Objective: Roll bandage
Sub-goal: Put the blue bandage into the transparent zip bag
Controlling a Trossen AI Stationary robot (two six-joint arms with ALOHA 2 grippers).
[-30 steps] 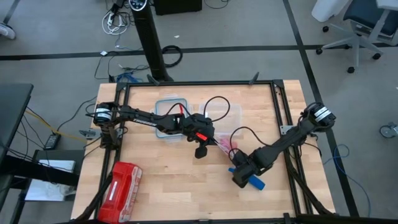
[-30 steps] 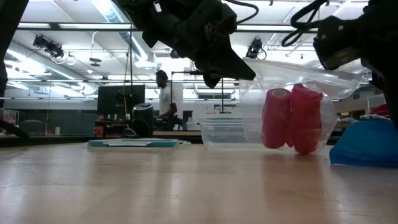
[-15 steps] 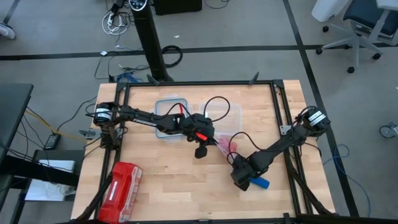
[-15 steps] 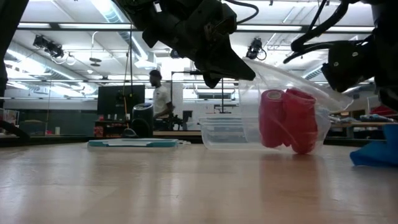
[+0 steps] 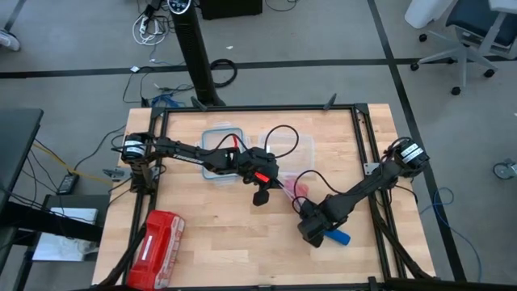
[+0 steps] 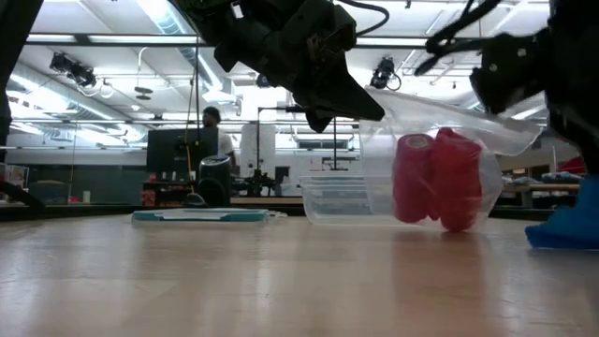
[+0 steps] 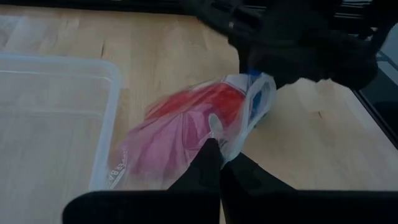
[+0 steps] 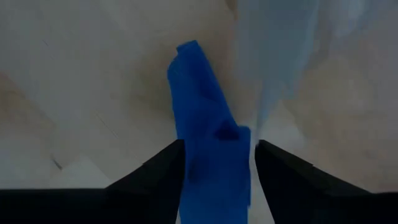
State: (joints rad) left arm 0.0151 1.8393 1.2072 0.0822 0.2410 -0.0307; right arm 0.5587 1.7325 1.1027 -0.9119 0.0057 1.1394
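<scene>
1. In the high view the right gripper (image 5: 311,232) now sits in the lower centre-right of the frame, a little further left than a second ago. The bandage (image 5: 336,237) shows as a short blue piece poking out at its right side, where earlier it lay more beneath the arm.

2. In the low view the bandage (image 6: 569,220) has slid toward the right edge of the frame. A second ago it was a broad blue mound; now only a narrower blue wedge shows there, resting on the table (image 6: 281,281).

3. The right wrist view shows the bandage (image 8: 208,155) running straight between the two dark fingers (image 8: 152,180). The jaws stand wide on either side of the fabric, and I cannot tell whether they press it yet.

4. My reading: the right arm is lining up on the bandage, so rolling has not really begun.

5. The left gripper (image 7: 214,155) is closed, pinching the edge of a clear plastic bag (image 7: 186,143) of red-pink rolls (image 6: 438,183) in the centre of the frame. It has not shifted between views.

6. The person (image 6: 213,140) in the room behind has walked leftward.

7. Writing: faint print runs along the bag's edge but is too blurred to read. The red pouch (image 5: 158,239) at lower left carries white markings, also illegible.
</scene>
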